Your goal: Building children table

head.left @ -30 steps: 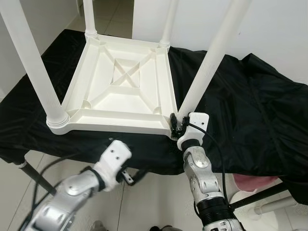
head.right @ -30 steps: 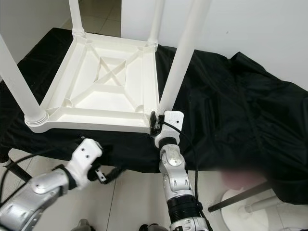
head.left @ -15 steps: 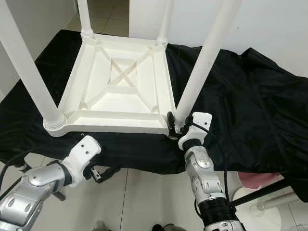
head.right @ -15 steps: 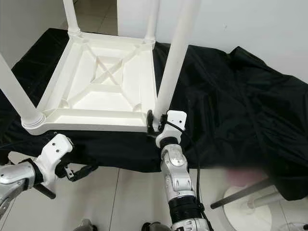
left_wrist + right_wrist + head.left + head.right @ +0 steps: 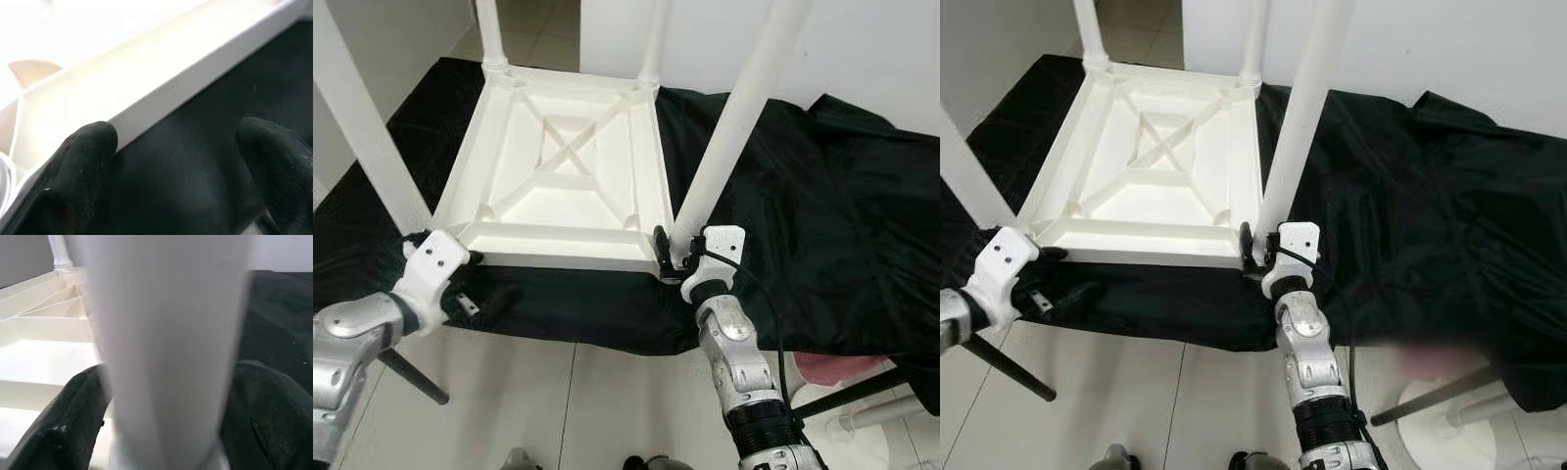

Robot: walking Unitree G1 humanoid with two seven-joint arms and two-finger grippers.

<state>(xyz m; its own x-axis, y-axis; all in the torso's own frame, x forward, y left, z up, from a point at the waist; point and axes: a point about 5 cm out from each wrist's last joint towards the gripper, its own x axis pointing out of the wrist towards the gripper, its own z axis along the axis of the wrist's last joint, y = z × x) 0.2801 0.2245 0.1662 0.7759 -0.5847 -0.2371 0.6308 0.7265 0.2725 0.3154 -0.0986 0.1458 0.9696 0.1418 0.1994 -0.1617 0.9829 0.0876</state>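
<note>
Four upright legs [image 5: 729, 137] fence the open table underside [image 5: 563, 176]

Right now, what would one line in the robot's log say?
right gripper: shut on near-right leg | left gripper: open at table rim | table upturned on black cloth

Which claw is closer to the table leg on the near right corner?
Right. The right claw has its fingers on either side of that table leg at its base; the left claw is at the tabletop's opposite near corner.
</note>
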